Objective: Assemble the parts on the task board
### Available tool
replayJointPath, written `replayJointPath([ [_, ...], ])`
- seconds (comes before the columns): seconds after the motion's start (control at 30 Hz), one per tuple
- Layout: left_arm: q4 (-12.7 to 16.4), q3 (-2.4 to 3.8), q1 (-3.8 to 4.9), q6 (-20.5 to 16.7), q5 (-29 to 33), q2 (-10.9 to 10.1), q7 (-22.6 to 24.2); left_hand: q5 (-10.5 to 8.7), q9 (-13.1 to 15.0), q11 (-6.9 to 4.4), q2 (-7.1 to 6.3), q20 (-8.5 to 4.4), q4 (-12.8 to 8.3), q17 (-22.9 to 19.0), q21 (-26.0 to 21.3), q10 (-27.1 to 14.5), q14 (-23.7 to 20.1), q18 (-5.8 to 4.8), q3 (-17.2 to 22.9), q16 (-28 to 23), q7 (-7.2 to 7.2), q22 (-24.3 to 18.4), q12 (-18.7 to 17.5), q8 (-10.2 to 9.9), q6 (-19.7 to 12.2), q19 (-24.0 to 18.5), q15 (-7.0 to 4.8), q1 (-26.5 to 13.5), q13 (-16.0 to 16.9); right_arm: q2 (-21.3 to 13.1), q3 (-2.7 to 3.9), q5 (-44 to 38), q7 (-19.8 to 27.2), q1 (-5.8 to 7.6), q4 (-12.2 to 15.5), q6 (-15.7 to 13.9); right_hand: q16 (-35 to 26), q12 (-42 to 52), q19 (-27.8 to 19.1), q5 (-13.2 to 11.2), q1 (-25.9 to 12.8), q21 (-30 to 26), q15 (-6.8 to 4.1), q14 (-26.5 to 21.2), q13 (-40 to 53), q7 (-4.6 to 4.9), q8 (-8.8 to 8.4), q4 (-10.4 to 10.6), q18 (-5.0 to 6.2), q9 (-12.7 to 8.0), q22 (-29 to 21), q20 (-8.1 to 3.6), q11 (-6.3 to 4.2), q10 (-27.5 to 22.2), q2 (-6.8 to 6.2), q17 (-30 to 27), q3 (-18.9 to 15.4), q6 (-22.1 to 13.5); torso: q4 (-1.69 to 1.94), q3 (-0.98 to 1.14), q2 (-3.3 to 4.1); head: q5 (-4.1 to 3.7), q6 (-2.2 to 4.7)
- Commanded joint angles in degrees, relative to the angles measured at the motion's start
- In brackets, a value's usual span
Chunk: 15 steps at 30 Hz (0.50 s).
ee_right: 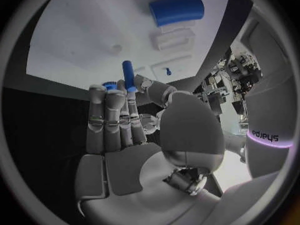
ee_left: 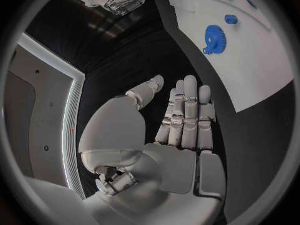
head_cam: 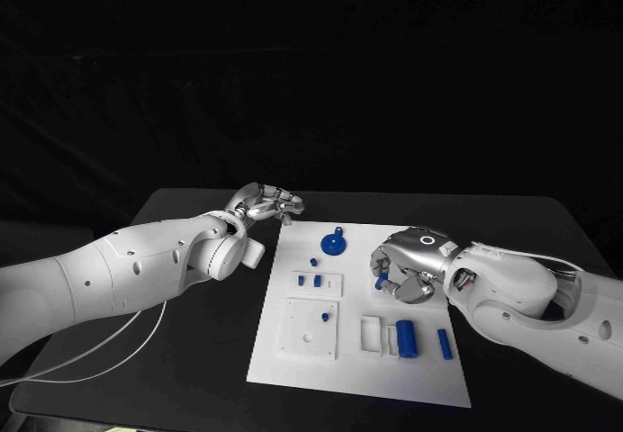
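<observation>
- Head view: your left hand (head_cam: 264, 202) hovers over the black table (head_cam: 194, 315) just off the far left corner of the task board (head_cam: 299, 360), fingers loosely apart and holding nothing. Your right hand (head_cam: 405, 265) sits over the middle of the board, and a blue peg (head_cam: 382, 282) shows at its fingertips. Beyond those fingers, towards the far edge, lies a blue gear (head_cam: 332, 243). Between the two hands stand two small blue pins (head_cam: 309, 281) in a white block. On the near side of your right hand lie a blue cylinder (head_cam: 406, 337) and a slimmer blue bar (head_cam: 446, 344).
- Left wrist view: the left hand's fingers (ee_left: 187, 110) lie straight and side by side, thumb apart, with nothing in them. They are over bare table, and the board's edge (ee_left: 262, 80) runs just beside them. The gear (ee_left: 214, 39) lies on the board past the fingertips.
- Right wrist view: your right hand (ee_right: 125, 130) pinches the blue peg (ee_right: 129, 75) upright between thumb and a fingertip, the other fingers straight alongside. The blue cylinder (ee_right: 177, 10) lies on the board (ee_right: 81, 40) well beyond the fingertips.
</observation>
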Motion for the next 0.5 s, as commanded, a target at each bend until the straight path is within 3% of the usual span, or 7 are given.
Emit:
replayJointPath([
  [0.03,0.1,0.04,0.06,0.6,0.3,0.1,0.4,0.39,0.0,0.05,0.27,-0.57,0.3,0.1,-0.3,-0.4,0.3,0.70,0.0,-0.3,-0.07,0.1,-0.2,0.3,-0.2,0.0,-0.06,-0.3,0.0,0.0,0.21,-0.4,-0.2,0.07,0.8,0.6,0.2,0.1,0.3,0.0,0.0,0.2,-0.53,0.0,0.1,0.03,0.21,-0.2,3.07,0.1,1.0,-0.02,0.21,1.2,0.43,0.1,0.1,0.4,0.01,-0.01,0.00,0.05,-0.05],
  [0.23,0.1,0.05,0.06,0.6,0.3,0.3,0.4,0.39,-0.1,0.05,0.28,-0.57,0.3,0.1,-0.3,-0.4,0.3,0.70,0.0,-0.4,-0.07,0.1,-0.2,0.3,-0.2,0.0,-0.06,-0.3,0.0,2.5,0.22,0.5,0.5,0.06,1.3,-1.5,0.2,0.1,0.3,0.0,0.0,0.3,-0.54,0.0,0.1,0.02,0.21,-0.2,3.07,0.1,1.0,-0.03,0.21,1.2,0.40,0.1,0.2,0.4,-0.06,0.01,-0.02,0.45,-0.05],
  [0.5,-0.5,0.05,0.06,0.6,0.5,1.0,0.4,0.39,-0.1,0.05,0.29,-0.58,0.3,0.2,-0.3,-0.4,0.3,0.70,0.0,-0.4,-0.07,0.1,-0.1,0.3,-0.2,0.0,-0.06,-0.3,0.0,8.9,-0.06,0.7,1.1,-0.66,1.0,-2.0,0.2,0.1,0.3,0.0,0.1,0.3,-0.54,0.0,0.2,0.03,0.20,-0.2,3.07,0.1,1.0,-0.05,0.21,1.2,0.39,0.1,0.3,0.4,0.06,0.01,-0.08,1.34,-0.20],
])
